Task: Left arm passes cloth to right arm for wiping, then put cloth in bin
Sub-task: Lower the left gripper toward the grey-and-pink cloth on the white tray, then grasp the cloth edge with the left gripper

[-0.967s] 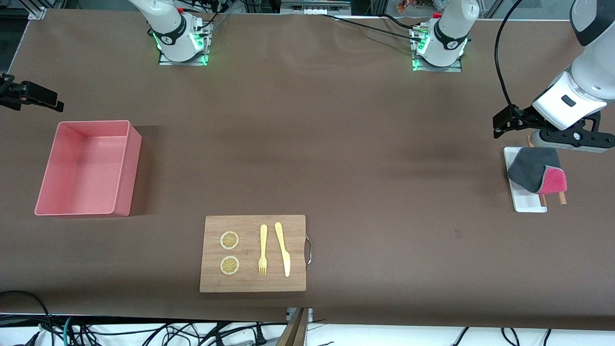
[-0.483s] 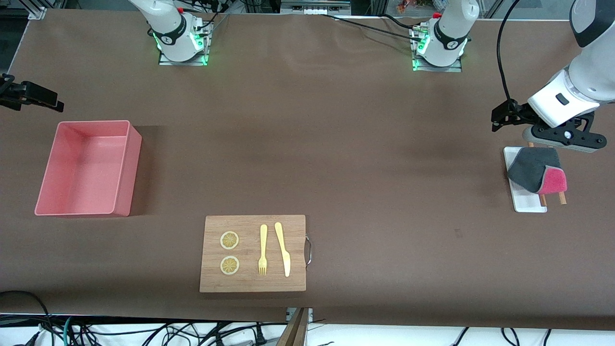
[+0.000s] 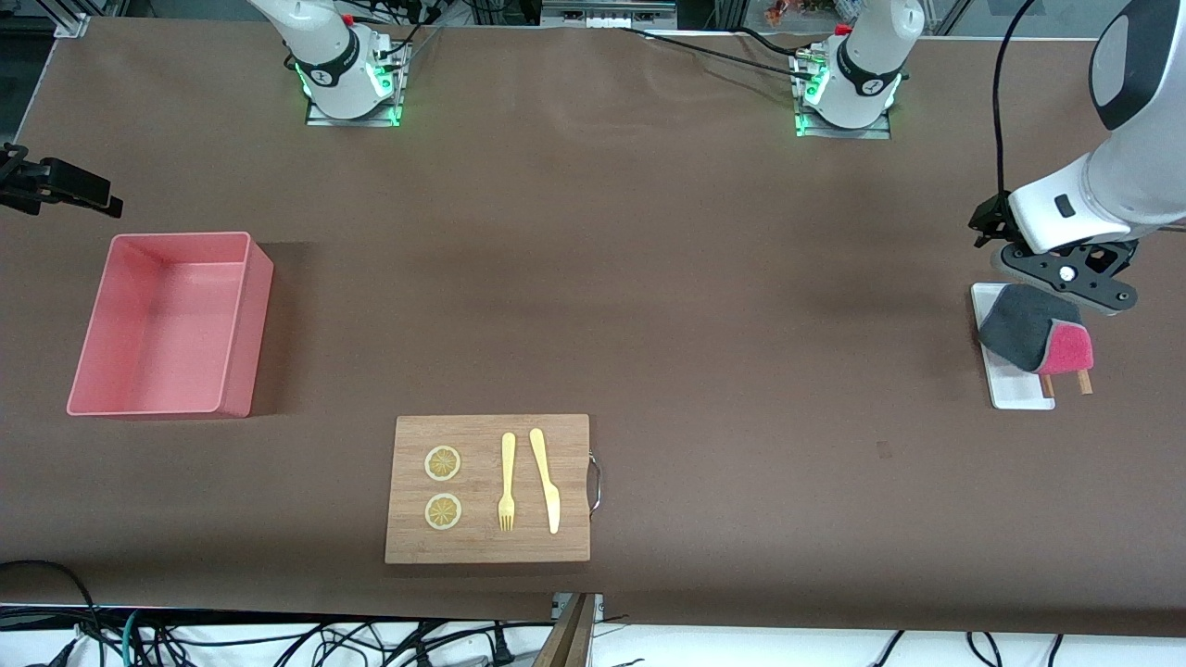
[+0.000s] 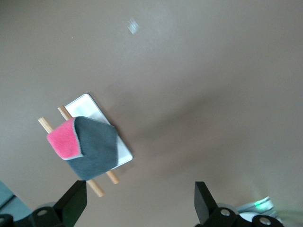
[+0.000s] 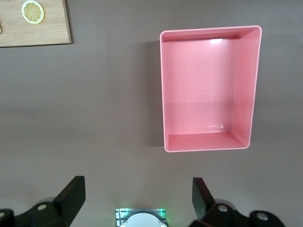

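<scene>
The brown table (image 3: 649,278) carries the bin (image 3: 236,324), a wooden board (image 3: 491,547) and a white tray (image 3: 1015,394).

Your left gripper (image 3: 1066,278) has swung round over the cloth (image 3: 1019,329), its body now turned more end-on where a second ago it lay stretched sideways; the left arm (image 3: 1103,195) above it has shifted toward the table edge; jaws unchanged, wide.
</scene>
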Robot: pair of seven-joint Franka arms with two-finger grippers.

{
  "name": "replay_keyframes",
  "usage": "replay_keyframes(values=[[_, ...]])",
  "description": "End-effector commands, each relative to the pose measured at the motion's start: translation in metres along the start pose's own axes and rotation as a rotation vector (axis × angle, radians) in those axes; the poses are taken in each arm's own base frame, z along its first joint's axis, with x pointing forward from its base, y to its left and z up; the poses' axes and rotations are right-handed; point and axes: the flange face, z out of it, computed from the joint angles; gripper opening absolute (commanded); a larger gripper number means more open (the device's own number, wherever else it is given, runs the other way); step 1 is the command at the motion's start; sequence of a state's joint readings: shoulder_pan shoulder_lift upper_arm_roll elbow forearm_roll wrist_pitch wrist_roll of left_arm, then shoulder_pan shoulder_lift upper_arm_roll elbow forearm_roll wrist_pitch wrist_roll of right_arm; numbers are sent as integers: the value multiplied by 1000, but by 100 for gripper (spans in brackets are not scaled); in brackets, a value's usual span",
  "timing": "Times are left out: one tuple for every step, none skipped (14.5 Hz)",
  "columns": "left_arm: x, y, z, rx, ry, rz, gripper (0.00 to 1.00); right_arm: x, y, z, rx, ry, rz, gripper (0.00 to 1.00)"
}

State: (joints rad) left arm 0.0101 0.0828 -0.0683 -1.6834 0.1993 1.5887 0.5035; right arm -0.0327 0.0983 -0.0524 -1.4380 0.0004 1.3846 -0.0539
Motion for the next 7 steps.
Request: replay_keyframes(values=[[-13, -41, 25, -4, -49, 170, 100, 2, 2, -5, -4, 9, 6, 100], [-16, -55, 37, 1, -54, 219, 100, 2, 2, -5, -4, 9, 6, 100], [-20, -69, 47, 35, -50, 265, 100, 2, 2, -5, -4, 9, 5, 100], [-21, -76, 59, 73, -37, 325, 100, 2, 2, -5, -5, 9, -3, 100], [-26, -85, 77, 89, -18, 371, 100, 2, 2, -5, -2, 9, -5, 100], [-33, -96, 95, 103, 4, 399, 100, 3, 2, -5, -2, 9, -5, 100], [-38, -103, 109, 118, 23, 430, 100, 4, 2, -4, -2, 6, -5, 100]])
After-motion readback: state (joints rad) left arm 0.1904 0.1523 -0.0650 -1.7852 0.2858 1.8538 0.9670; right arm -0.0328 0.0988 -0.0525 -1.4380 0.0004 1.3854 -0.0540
